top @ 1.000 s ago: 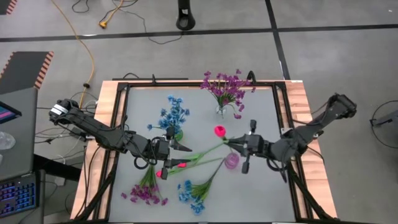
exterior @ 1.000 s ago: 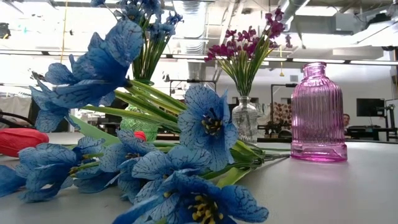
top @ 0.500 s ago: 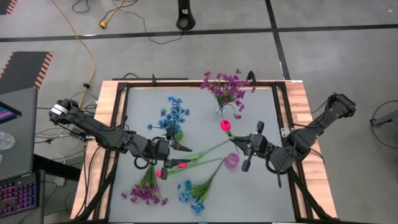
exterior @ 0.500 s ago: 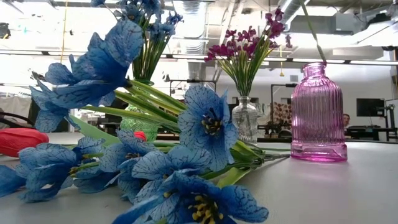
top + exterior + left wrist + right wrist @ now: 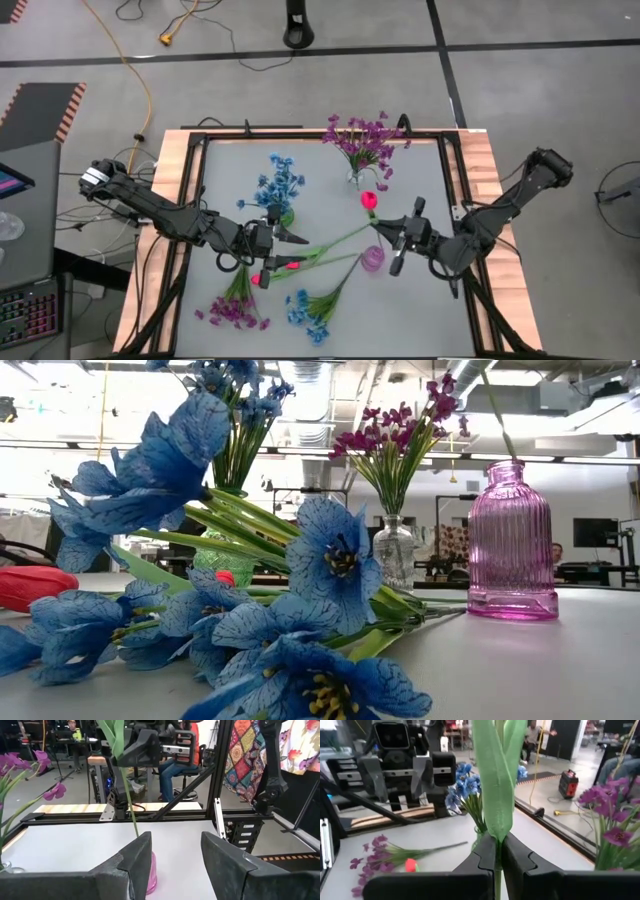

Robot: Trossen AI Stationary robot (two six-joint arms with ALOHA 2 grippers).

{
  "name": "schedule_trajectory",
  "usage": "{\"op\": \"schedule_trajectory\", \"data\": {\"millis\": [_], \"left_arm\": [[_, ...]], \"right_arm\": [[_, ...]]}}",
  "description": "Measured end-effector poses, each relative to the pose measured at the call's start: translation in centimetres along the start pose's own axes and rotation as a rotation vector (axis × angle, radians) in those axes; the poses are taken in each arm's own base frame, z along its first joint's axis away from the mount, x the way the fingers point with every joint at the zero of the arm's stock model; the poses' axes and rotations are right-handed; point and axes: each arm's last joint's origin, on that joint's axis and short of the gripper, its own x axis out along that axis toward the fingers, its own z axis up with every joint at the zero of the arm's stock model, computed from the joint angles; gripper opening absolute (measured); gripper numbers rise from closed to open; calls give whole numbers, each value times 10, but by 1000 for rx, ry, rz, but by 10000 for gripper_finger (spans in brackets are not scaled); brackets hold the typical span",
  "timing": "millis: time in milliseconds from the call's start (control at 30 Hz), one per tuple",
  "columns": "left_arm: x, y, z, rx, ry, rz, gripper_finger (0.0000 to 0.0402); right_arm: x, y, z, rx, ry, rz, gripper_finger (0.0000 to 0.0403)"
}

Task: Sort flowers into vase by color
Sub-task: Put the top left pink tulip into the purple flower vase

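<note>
Right gripper (image 5: 397, 236): fingers clamping the green stem of a pink-red tulip (image 5: 368, 200), holding it upright over the pink vase (image 5: 372, 259) for insertion. Left gripper (image 5: 290, 236): waiting mid-table, fingers spread, gripping nothing. Remaining flowers (image 5: 312, 310) lying loose on the table (image 5: 420, 170).

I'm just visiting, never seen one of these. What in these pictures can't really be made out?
- Pink vase: in the high view the stem's lower end is too thin to make out clearly, so I cannot tell how far the stem is in.
- Low view: blue flowers near the lens hide the table behind them; neither end effector shows.
- Left wrist view: the left end effector hides the vase's base.
</note>
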Motion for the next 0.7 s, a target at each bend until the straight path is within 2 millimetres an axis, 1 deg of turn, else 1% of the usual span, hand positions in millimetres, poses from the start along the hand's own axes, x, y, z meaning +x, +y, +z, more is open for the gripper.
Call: {"op": "schedule_trajectory", "data": {"millis": [133,233,400,567,700], "left_arm": [[0,0,0,0,0,0,160],[0,0,0,0,0,0,160],[0,0,0,0,1,1,160],[0,0,0,0,1,1,160],[0,0,0,0,1,1,160]], "right_arm": [[-3,-6,-2,10,-69,34,40],[-7,-12,2,20,-104,77,40],[-14,-17,8,46,-119,96,40],[-19,-12,5,37,-112,127,40],[-14,-3,-4,-6,-89,125,40]]}}
